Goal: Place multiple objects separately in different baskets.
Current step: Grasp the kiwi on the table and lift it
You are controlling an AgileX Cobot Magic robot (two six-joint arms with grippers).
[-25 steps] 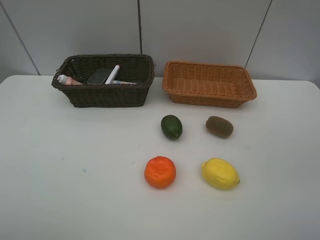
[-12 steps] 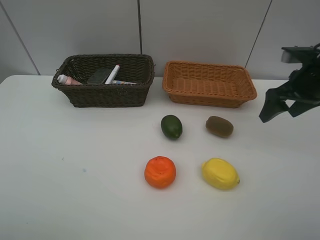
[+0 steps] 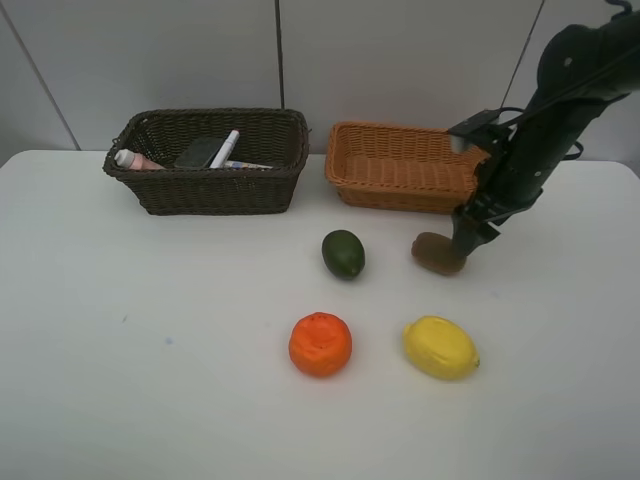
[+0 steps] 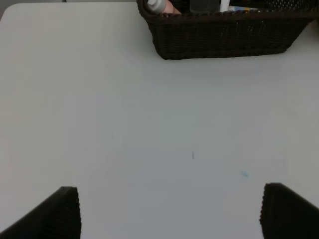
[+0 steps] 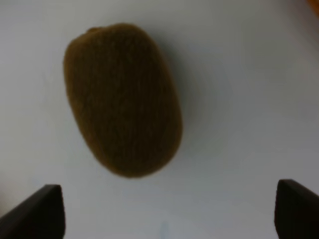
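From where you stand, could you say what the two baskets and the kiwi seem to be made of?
Dark basket: woven wicker, matte. Tan basket: same weave, glossy, possibly plastic rattan. Kiwi: dull fuzzy brown skin; real or fake unclear.

Fuzzy matt kiwi [image 5: 122,99]; woven wicker dark basket [image 3: 215,190] and tan basket [image 3: 400,195]; smooth table [image 3: 150,380].

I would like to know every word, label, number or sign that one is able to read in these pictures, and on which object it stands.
No text can be read in any view.
Blue and yellow print on the white bottle lying in the dark brown basket: too small and blurred to read.
Nothing else in view shows any writing.
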